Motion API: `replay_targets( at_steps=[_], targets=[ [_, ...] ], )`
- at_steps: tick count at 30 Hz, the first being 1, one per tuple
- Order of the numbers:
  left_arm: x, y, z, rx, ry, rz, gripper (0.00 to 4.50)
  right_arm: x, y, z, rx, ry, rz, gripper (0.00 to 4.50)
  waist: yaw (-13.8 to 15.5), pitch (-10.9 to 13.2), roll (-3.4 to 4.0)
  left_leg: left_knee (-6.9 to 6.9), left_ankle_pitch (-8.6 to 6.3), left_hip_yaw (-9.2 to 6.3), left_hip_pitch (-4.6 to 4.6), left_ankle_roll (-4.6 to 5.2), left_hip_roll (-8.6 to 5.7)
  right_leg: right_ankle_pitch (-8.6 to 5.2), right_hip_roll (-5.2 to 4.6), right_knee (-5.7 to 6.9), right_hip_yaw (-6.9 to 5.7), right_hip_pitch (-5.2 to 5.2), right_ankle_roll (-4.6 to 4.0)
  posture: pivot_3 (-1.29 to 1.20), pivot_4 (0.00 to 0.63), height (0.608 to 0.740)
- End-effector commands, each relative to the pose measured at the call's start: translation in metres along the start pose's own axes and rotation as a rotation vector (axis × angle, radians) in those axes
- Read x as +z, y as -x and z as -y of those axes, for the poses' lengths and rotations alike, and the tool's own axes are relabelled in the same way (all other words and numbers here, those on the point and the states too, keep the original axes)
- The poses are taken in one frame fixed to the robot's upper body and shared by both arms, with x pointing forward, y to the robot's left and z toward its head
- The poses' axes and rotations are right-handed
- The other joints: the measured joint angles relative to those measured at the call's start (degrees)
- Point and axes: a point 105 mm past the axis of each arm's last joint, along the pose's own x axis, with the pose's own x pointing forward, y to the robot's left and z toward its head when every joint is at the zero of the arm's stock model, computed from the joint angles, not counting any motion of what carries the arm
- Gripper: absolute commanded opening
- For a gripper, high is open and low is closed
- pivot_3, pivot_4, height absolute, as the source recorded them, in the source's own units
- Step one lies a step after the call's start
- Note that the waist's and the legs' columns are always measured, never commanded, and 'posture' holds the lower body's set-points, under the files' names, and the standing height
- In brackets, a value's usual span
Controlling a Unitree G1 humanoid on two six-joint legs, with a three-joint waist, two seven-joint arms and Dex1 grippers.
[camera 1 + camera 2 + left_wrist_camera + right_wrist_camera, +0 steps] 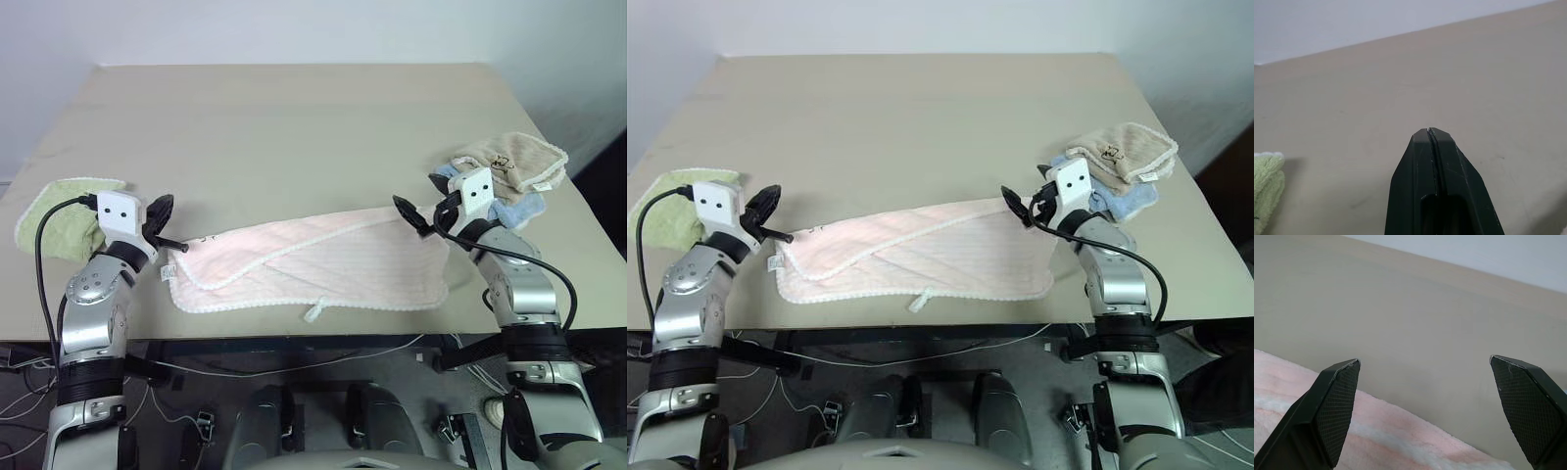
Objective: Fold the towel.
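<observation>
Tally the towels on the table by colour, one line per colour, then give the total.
Pale pink towel: 1
Light green towel: 1
Beige towel: 1
Blue towel: 1
Total: 4

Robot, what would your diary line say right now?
towel: folded once, on table | left gripper: shut, empty, at towel's left end | right gripper: open, empty, at right end

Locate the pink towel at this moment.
In the left eye view, the pink towel lies partly folded along the table's near edge, between the left pincer and the right pincer.
</observation>
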Motion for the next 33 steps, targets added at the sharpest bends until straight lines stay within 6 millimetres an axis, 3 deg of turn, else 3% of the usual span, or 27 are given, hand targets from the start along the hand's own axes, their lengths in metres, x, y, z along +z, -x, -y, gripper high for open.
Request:
replay_targets(
  at_steps=[1,9,25,30,33],
  targets=[
    [0.017,0.0,-0.004,-0.004,-0.03,0.044,0.0,0.011,0.001,-0.002,0.001,0.011,0.052,4.46,0.0,0.0,0.0,0.0,0.0,0.0,0.0,0.0,0.0,0.0,0.0,0.0,0.0,0.0,0.0,0.0,0.15,0.74],
    [0.019,0.0,-0.004,-0.011,-0.042,0.045,0.0,0.012,-0.006,-0.011,0.017,-0.005,0.066,4.46,-0.1,0.0,0.0,0.0,0.0,0.0,0.0,0.0,0.0,0.0,0.0,0.01,0.0,0.0,0.0,0.0,0.15,0.74],
    [0.019,0.005,-0.004,-0.096,-0.104,0.029,0.0,0.011,-0.013,-0.01,0.013,-0.007,0.077,4.46,-0.1,0.0,0.0,0.0,0.0,0.0,0.0,0.0,0.0,0.0,0.0,0.0,0.0,0.0,0.0,0.0,0.15,0.74],
    [0.019,0.015,0.006,-0.215,-0.146,0.008,0.0,0.005,-0.016,-0.014,0.021,-0.017,0.073,4.46,-0.3,0.0,0.01,-0.02,0.0,0.01,0.01,-0.01,0.01,-0.01,0.01,0.0,0.0,-0.01,-0.01,0.0,0.15,0.74],
    [0.015,0.03,0.024,-0.39,-0.173,-0.022,0.18,0.004,-0.016,-0.017,0.028,-0.023,0.074,4.49,-0.3,0.0,0.03,-0.03,0.0,0.01,0.01,-0.02,0.01,-0.01,0.01,0.0,0.0,-0.02,-0.01,0.0,0.15,0.74]
  ],
)
